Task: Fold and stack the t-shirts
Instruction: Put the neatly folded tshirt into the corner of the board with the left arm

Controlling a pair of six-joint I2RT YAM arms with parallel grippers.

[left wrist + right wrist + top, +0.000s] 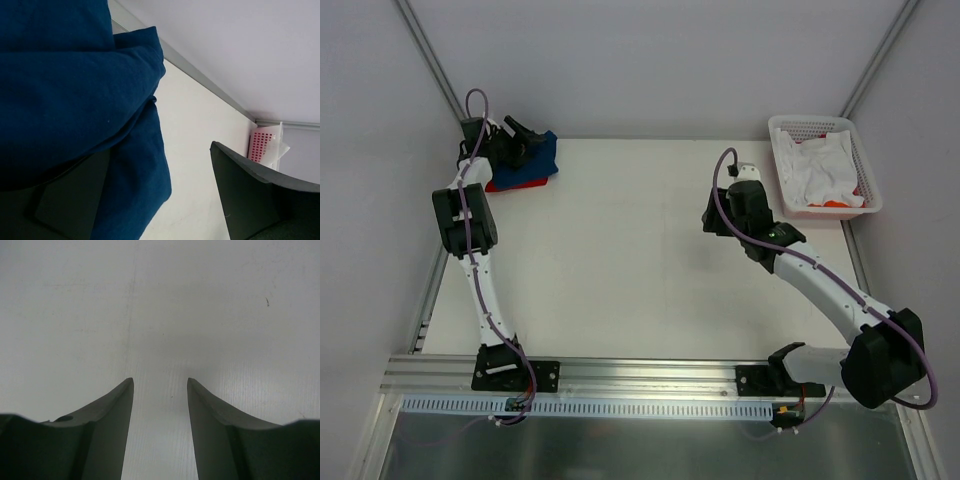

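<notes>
The t-shirts lie stacked in the table's far-left corner, the navy blue one [542,158] on top and the red one [520,184] showing as a strip under its near edge. My left gripper [530,138] sits over this stack. In the left wrist view the navy shirt [75,75] fills the left side and drapes against one finger, while bare table shows before the other finger [250,195]; the left gripper [160,150] is open. My right gripper [720,222] hovers over bare table at the right of centre. Its jaws [160,382] are open with nothing between them.
A pink perforated basket [820,122] holding crumpled white cloth [825,165] and something orange stands at the far right corner. It also shows in the left wrist view, where the basket [262,145] sits against the wall. Metal frame posts run along both back corners.
</notes>
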